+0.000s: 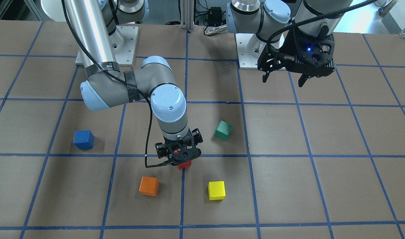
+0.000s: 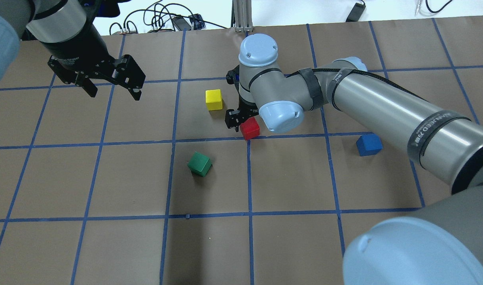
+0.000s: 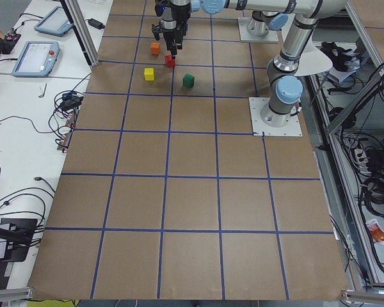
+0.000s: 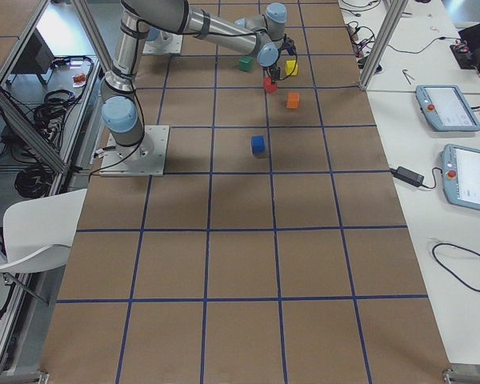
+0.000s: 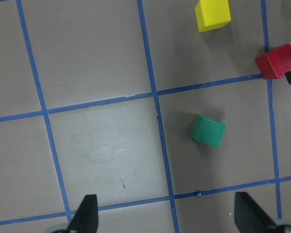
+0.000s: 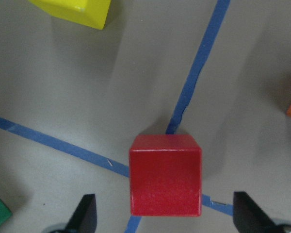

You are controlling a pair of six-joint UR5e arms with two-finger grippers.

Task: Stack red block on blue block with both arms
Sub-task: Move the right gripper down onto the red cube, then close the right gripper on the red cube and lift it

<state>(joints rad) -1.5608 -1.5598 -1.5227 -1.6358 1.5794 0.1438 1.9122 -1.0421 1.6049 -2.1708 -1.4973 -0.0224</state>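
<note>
The red block (image 6: 166, 174) sits on the table at a crossing of blue tape lines, and also shows in the overhead view (image 2: 250, 128) and front view (image 1: 184, 165). My right gripper (image 6: 165, 216) is open right over it, a finger on each side, neither touching. The blue block (image 2: 368, 144) stands alone on the table under the right arm's forearm, apart from the red block; it also shows in the front view (image 1: 83, 139). My left gripper (image 2: 114, 96) is open and empty, held high above the table, far from both blocks; it also shows in the front view (image 1: 283, 83).
A yellow block (image 2: 214, 99) stands close to the red block on one side and an orange block (image 1: 149, 186) on the other. A green block (image 2: 199, 164) lies turned, nearer the robot. Both arm bases (image 1: 122, 43) stand at the table's robot side.
</note>
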